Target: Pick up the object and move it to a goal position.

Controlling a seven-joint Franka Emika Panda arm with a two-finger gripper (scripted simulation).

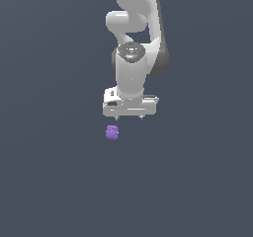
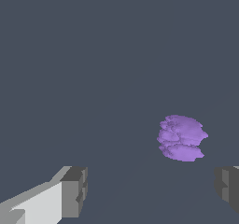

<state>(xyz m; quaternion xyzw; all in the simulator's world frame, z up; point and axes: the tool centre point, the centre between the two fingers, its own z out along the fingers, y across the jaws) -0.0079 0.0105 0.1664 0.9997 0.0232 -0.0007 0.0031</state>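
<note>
The object is a tiny purple lumpy blob (image 1: pixel 112 132) lying on the flat dark grey ground. My white gripper (image 1: pixel 129 117) hangs just above and slightly toward the exterior view's right of it, pointing down. In the wrist view the purple blob (image 2: pixel 181 137) lies beyond the fingertips, nearer one finger (image 2: pixel 228 186) than the other (image 2: pixel 74 190), and not between them. The gripper (image 2: pixel 150 190) is open wide and empty.
Only the plain dark grey ground (image 1: pixel 49 181) and the white arm (image 1: pixel 133 43) above the gripper show. No goal marker shows in either view.
</note>
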